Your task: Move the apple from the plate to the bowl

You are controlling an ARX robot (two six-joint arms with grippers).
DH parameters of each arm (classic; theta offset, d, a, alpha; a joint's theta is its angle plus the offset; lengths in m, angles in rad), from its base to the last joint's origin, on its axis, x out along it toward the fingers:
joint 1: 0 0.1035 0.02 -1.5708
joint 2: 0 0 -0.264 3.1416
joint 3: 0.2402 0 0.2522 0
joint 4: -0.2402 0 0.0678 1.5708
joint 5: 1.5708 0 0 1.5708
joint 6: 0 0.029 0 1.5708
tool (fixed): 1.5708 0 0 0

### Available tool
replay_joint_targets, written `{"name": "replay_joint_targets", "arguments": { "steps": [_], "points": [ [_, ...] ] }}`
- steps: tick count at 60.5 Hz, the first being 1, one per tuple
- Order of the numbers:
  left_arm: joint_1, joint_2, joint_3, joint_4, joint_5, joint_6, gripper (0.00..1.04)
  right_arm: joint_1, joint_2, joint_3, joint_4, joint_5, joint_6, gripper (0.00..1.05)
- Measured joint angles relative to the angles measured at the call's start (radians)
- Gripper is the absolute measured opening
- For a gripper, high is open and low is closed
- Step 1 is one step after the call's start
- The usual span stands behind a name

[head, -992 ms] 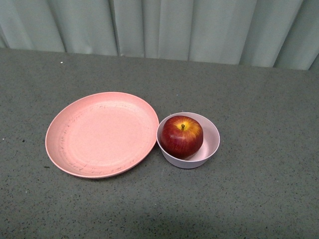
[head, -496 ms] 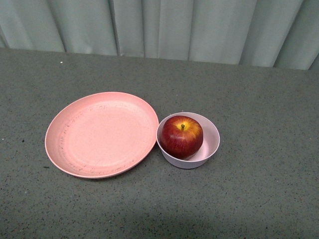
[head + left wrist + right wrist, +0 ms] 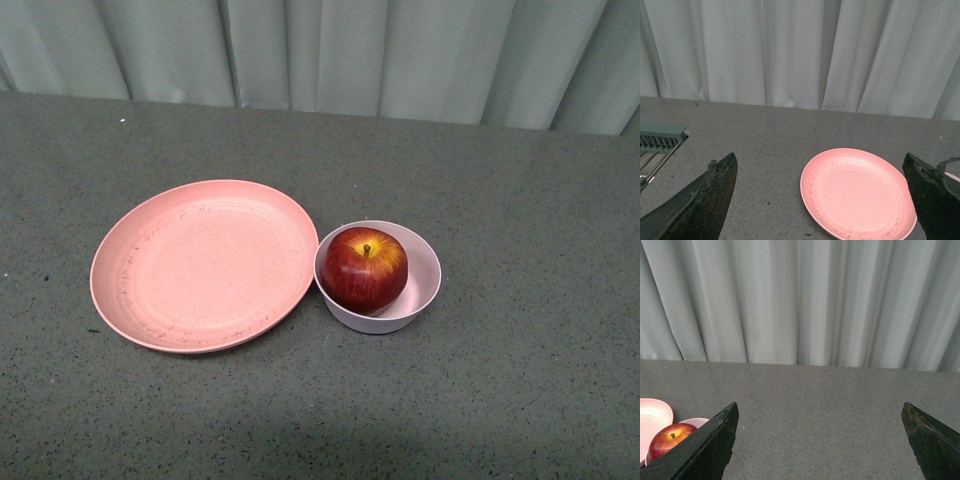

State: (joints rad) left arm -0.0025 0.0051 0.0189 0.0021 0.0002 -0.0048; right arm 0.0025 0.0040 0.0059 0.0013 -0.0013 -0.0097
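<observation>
- In the right wrist view, the apple point(image 3: 667, 440) is partly covered by a pincer finger point(image 3: 700, 452); the bowl point(image 3: 696, 422) and plate point(image 3: 652, 417) are cut off by the edge.
- In the left wrist view, the bowl point(image 3: 954, 177) is almost wholly hidden behind a finger point(image 3: 932, 200).
- A grey slatted object point(image 3: 657, 145) is cut by the picture's edge and cannot be identified.

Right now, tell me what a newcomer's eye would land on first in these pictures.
The glossy dark-red apple draws the eye first, sitting stem-up inside the small pale pink bowl near the middle of the grey table. Next comes the wide salmon-pink plate, with nothing on it, immediately to the bowl's left. In both wrist views the dark fingers stand wide apart and hold nothing.
</observation>
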Motion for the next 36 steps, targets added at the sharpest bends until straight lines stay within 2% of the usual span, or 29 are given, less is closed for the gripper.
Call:
{"name": "replay_joint_targets", "arguments": {
  "steps": [36],
  "points": [
    [0.000,0.000,0.000,0.000,0.000,0.000,0.98,0.000,0.000,0.000,0.000,0.000,0.000,0.95]
  ]
}}
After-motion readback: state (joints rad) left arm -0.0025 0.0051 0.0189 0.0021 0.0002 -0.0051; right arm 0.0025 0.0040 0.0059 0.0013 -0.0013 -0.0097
